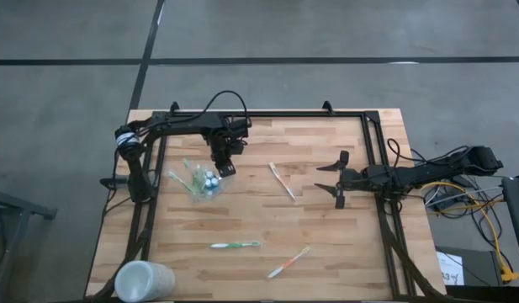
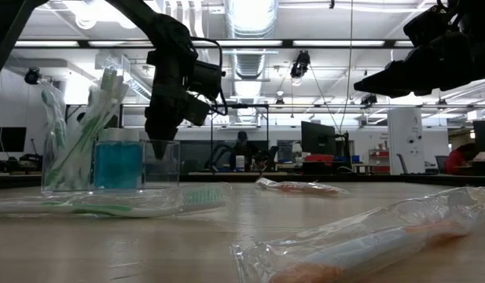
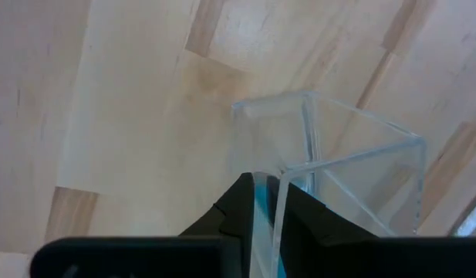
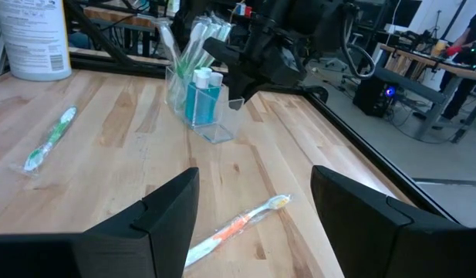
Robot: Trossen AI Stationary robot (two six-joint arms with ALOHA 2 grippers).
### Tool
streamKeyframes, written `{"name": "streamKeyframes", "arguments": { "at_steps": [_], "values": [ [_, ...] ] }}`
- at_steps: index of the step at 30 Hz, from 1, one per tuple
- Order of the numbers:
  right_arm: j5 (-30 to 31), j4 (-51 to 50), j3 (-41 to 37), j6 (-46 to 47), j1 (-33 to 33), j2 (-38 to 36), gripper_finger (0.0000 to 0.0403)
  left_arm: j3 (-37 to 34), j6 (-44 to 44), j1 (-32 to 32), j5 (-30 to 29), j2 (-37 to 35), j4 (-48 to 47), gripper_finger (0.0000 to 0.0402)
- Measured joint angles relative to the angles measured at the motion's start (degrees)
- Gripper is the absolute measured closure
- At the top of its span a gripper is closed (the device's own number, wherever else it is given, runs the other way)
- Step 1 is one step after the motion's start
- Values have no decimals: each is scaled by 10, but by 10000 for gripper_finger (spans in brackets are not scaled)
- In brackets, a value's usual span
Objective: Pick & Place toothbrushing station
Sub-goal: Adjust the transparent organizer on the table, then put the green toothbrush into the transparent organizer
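The toothbrushing station (image 1: 203, 182) is a clear plastic holder standing with its base on the wooden table, left of centre. In the low view the station (image 2: 116, 161) carries wrapped toothbrushes and a blue tube. My left gripper (image 1: 225, 167) points down at the holder's far-right part, its fingers closed on a clear wall. The empty compartment (image 3: 338, 170) shows in the left wrist view. My right gripper (image 1: 337, 179) waits open at the table's right side, level, with nothing between its fingers (image 4: 257, 193). My left gripper (image 3: 272, 220) pinches an upright clear wall (image 3: 282, 181) of the holder's empty compartment, with one finger (image 3: 239, 208) on one side of it and the other (image 3: 311, 220) on the opposite side. The fingers come from above, pointing down. The holder stands upright on the table.
Wrapped toothbrushes lie loose on the table: an orange-and-white one (image 1: 282, 180) at centre, a green one (image 1: 235, 245) and an orange one (image 1: 289, 263) nearer the front. A frosted white cup (image 1: 144, 280) stands at the near-left corner. A black frame (image 1: 373, 160) runs along the table's edges.
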Motion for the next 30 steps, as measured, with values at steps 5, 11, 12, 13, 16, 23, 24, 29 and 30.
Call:
{"name": "streamKeyframes", "arguments": {
  "at_steps": [5, 11, 12, 13, 16, 23, 24, 29, 30],
  "values": [
    [0, 0, 0, 0, 0, 0, 158, -1, -12, 0, 4, -7, -5, 334],
    [0, 0, 0, 0, 0, 0, 158, -1, -21, 2, 1, -30, -9, 305],
    [0, 0, 0, 0, 0, 0, 158, -1, -28, 3, -6, -36, -9, 301],
    [0, 0, 0, 0, 0, 0, 158, -1, -36, 4, -12, -42, -10, 298],
    [0, 0, 0, 0, 0, 0, 158, 3, -58, 7, -36, -67, -17, 291],
    [0, 0, 0, 0, 0, 0, 158, 46, -109, 6, -111, -147, -38, 289],
    [0, 0, 0, 0, 0, 0, 158, 54, -116, 4, -116, -160, -39, 289],
    [0, 0, 0, 0, 0, 0, 158, 95, -143, -30, -132, -220, -36, 289],
    [0, 0, 0, 0, 0, 0, 158, 101, -149, -44, -145, -229, -35, 289]
  ]
}}
